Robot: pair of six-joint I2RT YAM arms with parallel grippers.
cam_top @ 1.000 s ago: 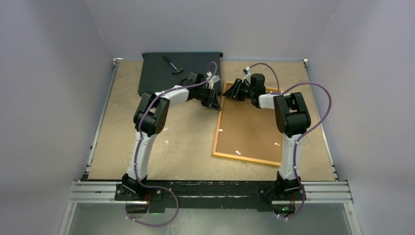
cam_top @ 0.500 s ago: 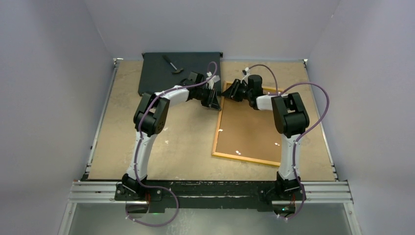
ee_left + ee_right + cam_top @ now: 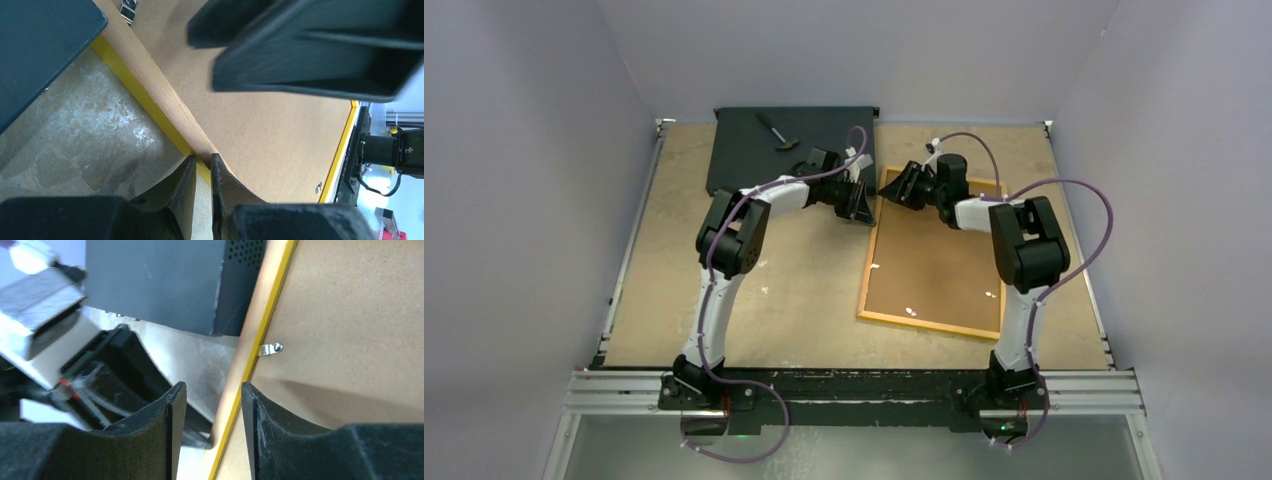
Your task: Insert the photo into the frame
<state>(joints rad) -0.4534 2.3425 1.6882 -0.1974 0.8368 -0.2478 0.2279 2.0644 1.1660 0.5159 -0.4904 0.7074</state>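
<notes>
Frame [image 3: 924,324]: lies face down on the 3 o'clock half of the table [image 3: 804,290]. Its brown backing board [image 3: 934,265] faces up and the yellow border shows all round.
Photo: not to be seen in any view (it may lie under the board, but that cannot be told).
Left pincer [image 3: 202,165]: pressed together on the frame's 9 o'clock edge, close to its 11 o'clock corner, pinching the yellow strip and the board's lip.
Right pincer [image 3: 214,390]: spread, with one finger on each side of the yellow border at that same corner. A small metal clip [image 3: 270,348] sits just beyond it, and it grips nothing.
Black box [image 3: 744,150]: at 11 o'clock on the table, just beside the frame's corner and apart from both pincers.
Just changed: over the last second the right arm's elbow has swung toward 3 o'clock and its cable [image 3: 1104,215] has bowed outward. The right pincer has stayed at the corner and its fingers have drawn wider apart. The left arm has not shifted.
Meaning: this looks like the right side letting go to re-seat while the left keeps the frame steady. The work is probably on the corner clip or the board's edge, so the task is likely in its opening or closing-up stage.
Risk: with only one side pinched, a push at the corner could pivot the frame toward the box.
</notes>
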